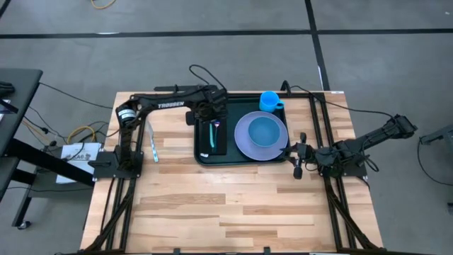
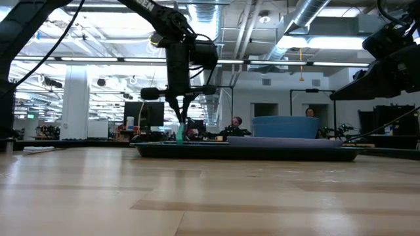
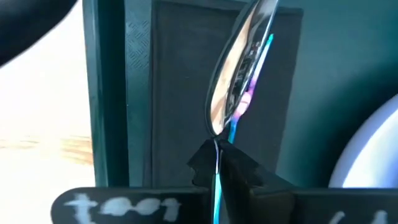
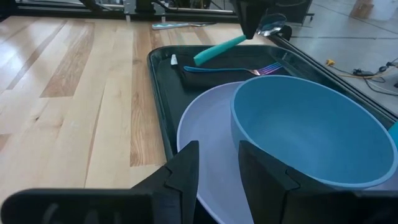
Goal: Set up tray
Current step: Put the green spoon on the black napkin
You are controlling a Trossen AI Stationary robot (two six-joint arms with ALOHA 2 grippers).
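Observation:
The dark green tray (image 1: pixel 202 152) lies at the table's far middle. It holds a lavender plate (image 1: pixel 244 145) with a blue bowl (image 1: pixel 265 129) on it, a blue cup (image 1: pixel 270 101) in its far right corner, and a narrow black mat (image 1: pixel 221 142). A blue-handled fork (image 4: pixel 214 70) lies on the mat. My left gripper (image 1: pixel 212 117) hangs over the mat's far end, pointing down, shut on a teal-handled spoon (image 4: pixel 217 50). My right gripper (image 4: pixel 217 168) is open and level, just off the tray's near right corner. My left gripper pinches the spoon between its two fingers at the thin metal neck (image 3: pixel 217 149), between bowl and teal handle, coming from above. The shiny bowl (image 3: pixel 239 68) sticks out past the fingertips. The spoon is tilted, its teal handle end (image 4: pixel 199 60) low over the black mat; whether it touches, I cannot tell.
A light-blue-handled utensil (image 1: pixel 152 142) lies on the wood left of the tray, beside the left arm's base. Bare wooden tabletop (image 1: pixel 233 205) stretches across the near half. Black frame rails (image 1: pixel 329 127) run along the table's left and right sides.

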